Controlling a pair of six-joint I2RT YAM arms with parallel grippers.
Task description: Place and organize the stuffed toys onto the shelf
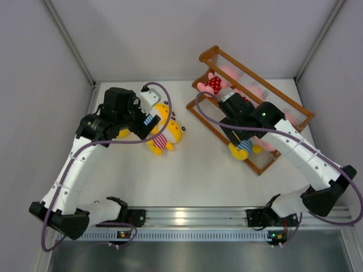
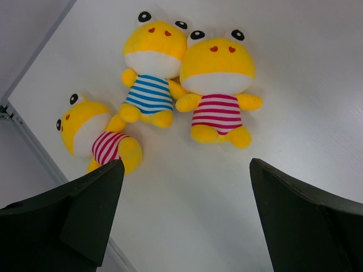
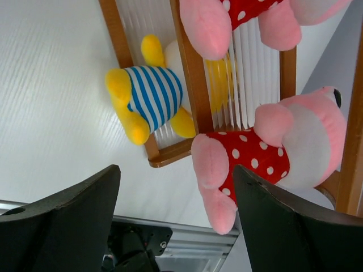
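Three yellow stuffed toys lie together on the white table: one in a blue-striped shirt (image 2: 148, 93), two in pink-striped shirts (image 2: 218, 110) (image 2: 105, 146). My left gripper (image 2: 186, 164) hangs open just short of them with nothing between its fingers. From above they show as one yellow cluster (image 1: 164, 133) beside that gripper (image 1: 148, 122). The brown shelf (image 1: 211, 55) stands at the right. A blue-striped yellow toy (image 3: 150, 93) and three pink toys in red dotted outfits (image 3: 255, 158) (image 3: 238, 17) rest on it. My right gripper (image 3: 174, 170) is open over the shelf's near end, with one pink toy's foot beside its right finger.
A metal rail (image 1: 193, 218) runs along the near table edge, carrying both arm bases. Grey walls close in the table at the left, back and right. The table's left edge (image 2: 34, 141) lies close to the leftmost yellow toy.
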